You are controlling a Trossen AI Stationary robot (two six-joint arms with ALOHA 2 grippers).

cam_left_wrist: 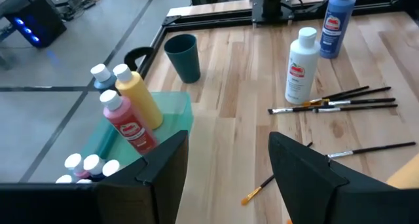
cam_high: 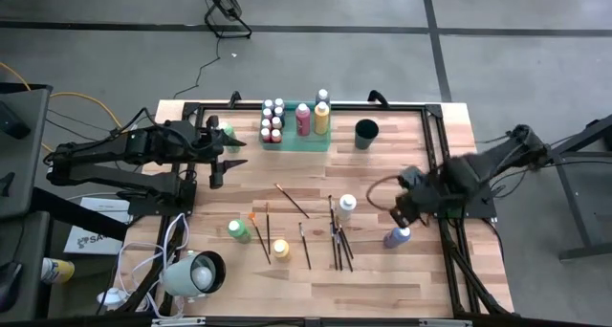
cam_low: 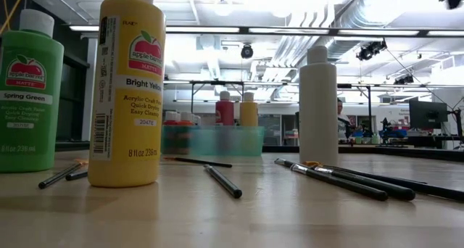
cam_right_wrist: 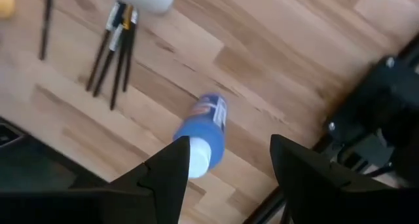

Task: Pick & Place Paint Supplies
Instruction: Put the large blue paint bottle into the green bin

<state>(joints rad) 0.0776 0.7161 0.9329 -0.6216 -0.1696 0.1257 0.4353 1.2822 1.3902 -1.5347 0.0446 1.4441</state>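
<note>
One blue bottle (cam_right_wrist: pixel 204 133) stands upright on the bench's (cam_high: pixel 382 279) right side, directly beneath our right hand (cam_right_wrist: pixel 226 171), whose fingers are spread and empty. Our left hand (cam_left_wrist: pixel 226 178), also spread, waits far left by the tray (cam_high: pixel 306 141).

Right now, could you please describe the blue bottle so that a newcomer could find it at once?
Look on the table's right side, below the right gripper. The blue bottle stands alone there, right of the brush cluster, the only blue one away from the tray.
</note>
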